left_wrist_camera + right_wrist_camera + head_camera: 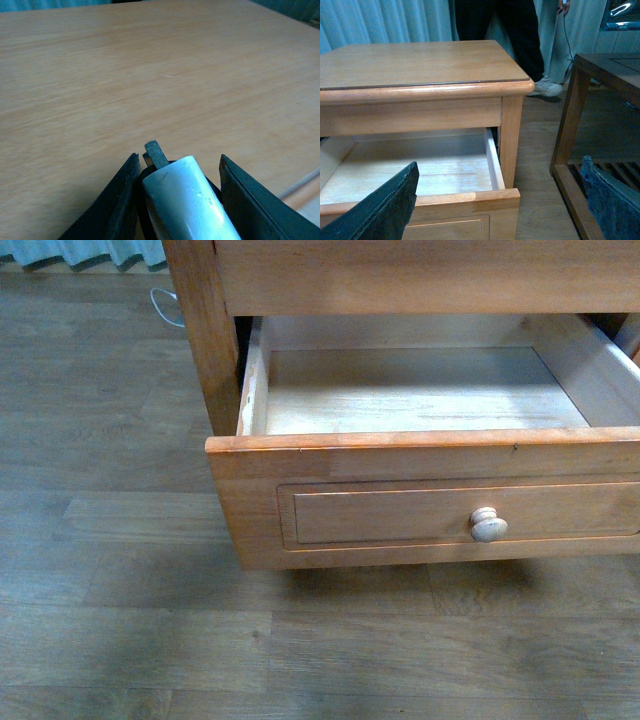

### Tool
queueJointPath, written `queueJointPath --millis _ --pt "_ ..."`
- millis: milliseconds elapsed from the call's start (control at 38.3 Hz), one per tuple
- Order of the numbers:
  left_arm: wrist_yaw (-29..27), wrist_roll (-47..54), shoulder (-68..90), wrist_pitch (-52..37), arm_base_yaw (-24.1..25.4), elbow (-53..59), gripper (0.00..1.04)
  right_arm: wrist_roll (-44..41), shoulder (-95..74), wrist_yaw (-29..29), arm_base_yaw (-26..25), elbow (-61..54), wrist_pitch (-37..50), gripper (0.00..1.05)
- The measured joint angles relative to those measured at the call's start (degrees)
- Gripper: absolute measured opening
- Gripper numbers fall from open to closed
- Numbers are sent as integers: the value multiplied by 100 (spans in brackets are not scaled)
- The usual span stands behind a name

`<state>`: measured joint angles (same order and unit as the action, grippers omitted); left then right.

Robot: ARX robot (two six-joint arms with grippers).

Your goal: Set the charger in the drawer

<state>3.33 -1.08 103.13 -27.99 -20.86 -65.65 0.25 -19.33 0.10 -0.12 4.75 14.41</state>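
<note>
Gripping the charger [185, 200] between its two dark fingers [120, 205], the left claw [178, 162] hangs over a smooth wooden top [150, 75]. A dark plastic plug end pokes out ahead, and a black loop [142, 190], likely the cable, hugs the block. The right claw [500, 162] is spread wide and carries nothing. It faces the drawer [420, 440], which stands open toward the near side, pale inside, with its round knob [489, 525] to the right. I judge the charger light, hard and rather slick, so a squeeze across its flat sides suits it. The cable looks limp and may dangle or snag on the drawer's front rim. Hardly fragile, the block should bear a short drop.
</note>
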Motion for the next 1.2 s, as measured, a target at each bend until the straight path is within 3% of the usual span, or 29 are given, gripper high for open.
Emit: queueJointPath --millis 313,575,731,940,1202 --pt "407 216 -341 -116 -870 236 43 0 0 2 0 0 0 96" --pt "575 374 131 61 -1088 81 43 0 0 2 0 0 0 96" --pt "431 433 164 87 -1130 61 63 0 0 2 0 0 0 96" --pt "-35 457 -262 24 -933 238 100 0 0 2 0 0 0 96" --pt "-199 483 -2070 -39 153 1606 98 0 0 2 0 0 0 96"
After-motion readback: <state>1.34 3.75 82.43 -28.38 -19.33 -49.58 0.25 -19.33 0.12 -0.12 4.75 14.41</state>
